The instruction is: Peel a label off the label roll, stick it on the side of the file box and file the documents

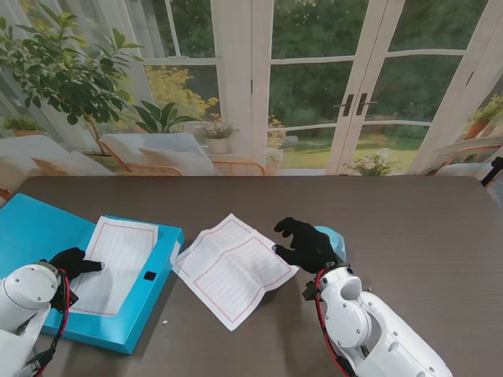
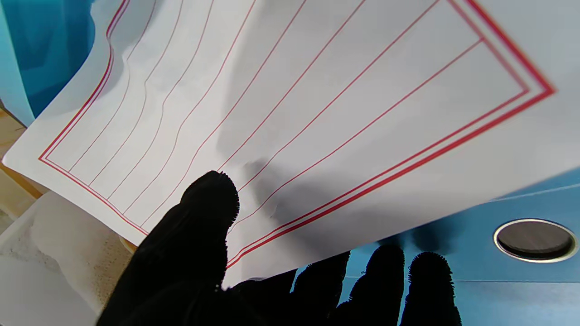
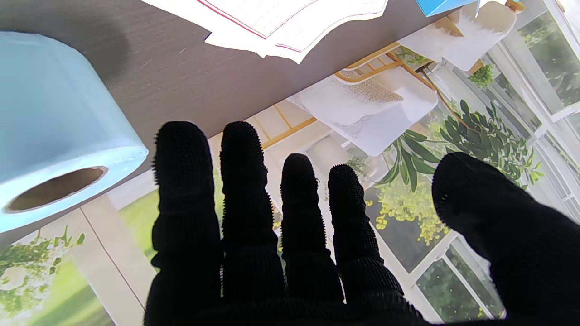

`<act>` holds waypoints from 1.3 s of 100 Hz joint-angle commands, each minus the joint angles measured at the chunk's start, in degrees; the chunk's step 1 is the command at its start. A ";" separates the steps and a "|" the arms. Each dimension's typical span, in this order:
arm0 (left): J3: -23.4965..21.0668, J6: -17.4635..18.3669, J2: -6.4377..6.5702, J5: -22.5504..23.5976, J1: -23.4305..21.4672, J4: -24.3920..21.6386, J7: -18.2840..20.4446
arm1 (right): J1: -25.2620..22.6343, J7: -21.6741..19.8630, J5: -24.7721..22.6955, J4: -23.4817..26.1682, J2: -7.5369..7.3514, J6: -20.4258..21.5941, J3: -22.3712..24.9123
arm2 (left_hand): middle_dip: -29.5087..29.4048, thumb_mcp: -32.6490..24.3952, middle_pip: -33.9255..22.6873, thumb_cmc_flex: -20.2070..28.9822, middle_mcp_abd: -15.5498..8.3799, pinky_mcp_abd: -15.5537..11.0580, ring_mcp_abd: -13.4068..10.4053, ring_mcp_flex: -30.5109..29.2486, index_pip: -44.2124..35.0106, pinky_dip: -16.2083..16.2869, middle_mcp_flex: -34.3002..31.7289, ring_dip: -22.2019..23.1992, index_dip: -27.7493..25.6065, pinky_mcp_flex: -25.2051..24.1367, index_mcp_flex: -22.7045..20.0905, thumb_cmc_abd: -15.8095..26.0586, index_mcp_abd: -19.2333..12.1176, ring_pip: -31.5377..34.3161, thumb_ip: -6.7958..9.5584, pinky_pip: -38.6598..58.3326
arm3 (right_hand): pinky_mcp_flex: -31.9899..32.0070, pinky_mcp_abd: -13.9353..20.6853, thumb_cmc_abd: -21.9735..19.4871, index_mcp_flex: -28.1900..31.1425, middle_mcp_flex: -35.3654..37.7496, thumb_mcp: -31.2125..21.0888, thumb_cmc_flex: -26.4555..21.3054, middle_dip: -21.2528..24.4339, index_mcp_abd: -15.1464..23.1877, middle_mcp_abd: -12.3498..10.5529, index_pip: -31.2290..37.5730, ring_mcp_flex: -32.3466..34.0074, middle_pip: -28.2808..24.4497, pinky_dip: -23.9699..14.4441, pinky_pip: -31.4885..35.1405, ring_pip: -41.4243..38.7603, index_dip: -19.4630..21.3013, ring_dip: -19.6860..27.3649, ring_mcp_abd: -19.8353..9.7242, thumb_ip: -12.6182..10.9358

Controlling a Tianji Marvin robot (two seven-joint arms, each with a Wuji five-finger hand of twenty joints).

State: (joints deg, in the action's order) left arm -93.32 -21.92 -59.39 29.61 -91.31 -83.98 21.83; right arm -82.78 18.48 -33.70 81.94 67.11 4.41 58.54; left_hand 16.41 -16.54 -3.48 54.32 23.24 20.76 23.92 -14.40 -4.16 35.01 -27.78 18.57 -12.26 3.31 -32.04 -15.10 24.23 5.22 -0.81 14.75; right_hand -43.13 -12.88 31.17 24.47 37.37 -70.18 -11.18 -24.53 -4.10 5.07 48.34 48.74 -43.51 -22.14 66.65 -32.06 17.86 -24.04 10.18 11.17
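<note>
On the dark table [image 1: 424,236], largest of all, the blue file box [image 1: 31,228] lies flat at the left, near me, its long axis running from near-left to far-right. One red-ruled sheet [image 1: 118,263] lies on the box, long side running away from me. Loose sheets [image 1: 232,267] are fanned on the table just right of the box, corners pointing away from me and toward me. The pale blue label roll [image 1: 330,236] is right of those sheets, mostly hidden behind the right hand [image 1: 305,245] in the stand view; the right wrist view shows the roll [image 3: 54,131] standing on end with its cardboard core open upward. That view also shows the right hand's fingers [image 3: 244,181] straight and spread, gripping nothing. The left hand [image 1: 75,261] rests at the sheet's left edge; the left wrist view shows its thumb [image 2: 208,203] pressed on the sheet's face and the other fingers below the sheet's edge, pinching it. This view also shows the box's metal-rimmed finger hole [image 2: 534,240]. No writing is readable on the sheets, only red lines and borders.
</note>
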 commanded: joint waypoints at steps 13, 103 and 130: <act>-0.50 -0.41 0.08 -0.09 -0.01 -1.03 2.28 | -0.21 -0.84 0.03 0.02 0.21 0.40 -0.06 | -1.00 0.34 1.19 -1.27 1.16 -0.43 0.48 1.73 1.93 1.09 3.22 -0.25 1.22 -0.70 3.62 0.18 2.85 -1.11 0.10 -2.56 | 20.77 -0.75 -0.88 0.28 0.95 0.91 2.37 0.91 -0.27 1.00 -0.31 0.81 0.23 -0.86 -0.68 0.11 0.08 0.19 0.40 -1.33; 0.41 -1.55 1.79 8.30 1.06 -3.89 8.92 | 0.03 -1.88 0.59 -0.21 0.05 2.07 -0.12 | -8.13 4.62 3.77 -5.32 4.34 -1.61 -1.89 14.80 4.94 -6.23 13.51 -8.75 9.17 -3.20 12.18 0.90 7.58 -5.80 0.06 -8.77 | 20.83 -0.68 -0.75 0.34 1.02 0.70 2.30 0.92 -0.28 0.90 -0.32 1.01 0.28 -0.85 -0.68 0.09 0.06 0.18 0.24 -1.33; -0.26 -1.66 1.93 11.26 0.62 -4.85 9.49 | 0.15 -2.13 0.79 -0.25 0.03 2.46 -0.31 | -9.59 5.86 4.05 -7.09 5.49 -0.16 -0.69 15.04 2.88 -8.15 13.72 -10.49 9.30 -2.62 8.32 0.82 7.36 -6.03 -0.11 -9.21 | 20.78 -0.65 -0.76 0.44 1.05 0.63 2.27 0.92 -0.30 0.98 -0.31 1.02 0.29 -0.87 -0.62 0.08 0.06 0.17 0.37 -1.34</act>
State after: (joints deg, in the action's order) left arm -93.20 -23.46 -57.64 41.19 -90.45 -88.20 29.87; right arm -82.55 17.26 -32.92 81.66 67.04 6.52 58.44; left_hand 7.79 -12.43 0.10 48.17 27.67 19.95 22.54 -1.45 -0.45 27.69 -14.53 8.86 -2.74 0.54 -21.94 -15.07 29.93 0.13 -0.38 7.52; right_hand -43.13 -12.88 31.17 24.46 37.39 -70.18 -11.18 -24.52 -4.18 5.14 48.34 48.74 -43.53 -22.15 66.65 -32.06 17.86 -24.04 10.23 11.17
